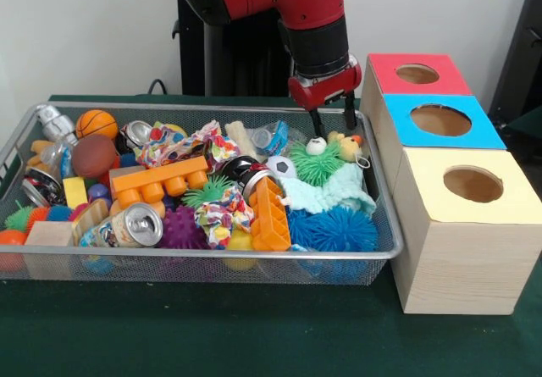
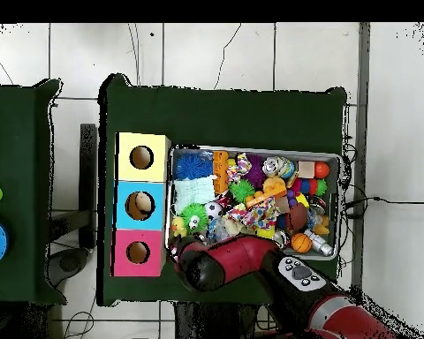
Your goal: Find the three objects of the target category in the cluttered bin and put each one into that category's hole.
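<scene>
My gripper hangs open over the far right corner of the wire bin, its black fingers empty and just above the clutter. Right beneath it lie a green spiky ball with a white eye and a small yellow plush duck. To the right of the bin stand three boxes with holes: red, blue and yellow. In the overhead view the arm hides the gripper; the yellow, blue and red holes show left of the bin.
The bin also holds a blue spiky ball, a mint cloth, orange blocks, a drink can, a basketball, a small soccer ball and patterned cloth. The boxes stand higher than the bin's rim.
</scene>
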Robot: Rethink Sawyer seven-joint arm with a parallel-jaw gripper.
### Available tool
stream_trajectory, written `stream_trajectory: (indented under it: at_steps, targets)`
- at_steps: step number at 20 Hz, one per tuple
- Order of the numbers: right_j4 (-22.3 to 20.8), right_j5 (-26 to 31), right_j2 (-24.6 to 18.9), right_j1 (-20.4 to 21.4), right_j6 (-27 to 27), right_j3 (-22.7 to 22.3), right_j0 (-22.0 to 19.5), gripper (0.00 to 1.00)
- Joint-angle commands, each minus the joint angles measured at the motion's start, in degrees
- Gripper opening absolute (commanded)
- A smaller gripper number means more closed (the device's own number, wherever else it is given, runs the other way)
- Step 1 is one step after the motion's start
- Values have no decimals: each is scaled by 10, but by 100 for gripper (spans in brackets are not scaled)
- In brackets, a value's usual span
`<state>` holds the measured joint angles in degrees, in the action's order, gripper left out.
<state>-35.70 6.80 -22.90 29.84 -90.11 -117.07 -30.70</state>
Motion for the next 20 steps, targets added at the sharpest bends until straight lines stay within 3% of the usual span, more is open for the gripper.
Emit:
stream_trajectory:
  at_steps: [1, 8, 20]
  targets:
    - [-44, -30, -35, -30, -14, 75, 6, 100]
    - [-64, -41, -13, -39, -24, 94, 24, 100]
    - [-92, -74, -20, -54, -38, 98, 27, 100]
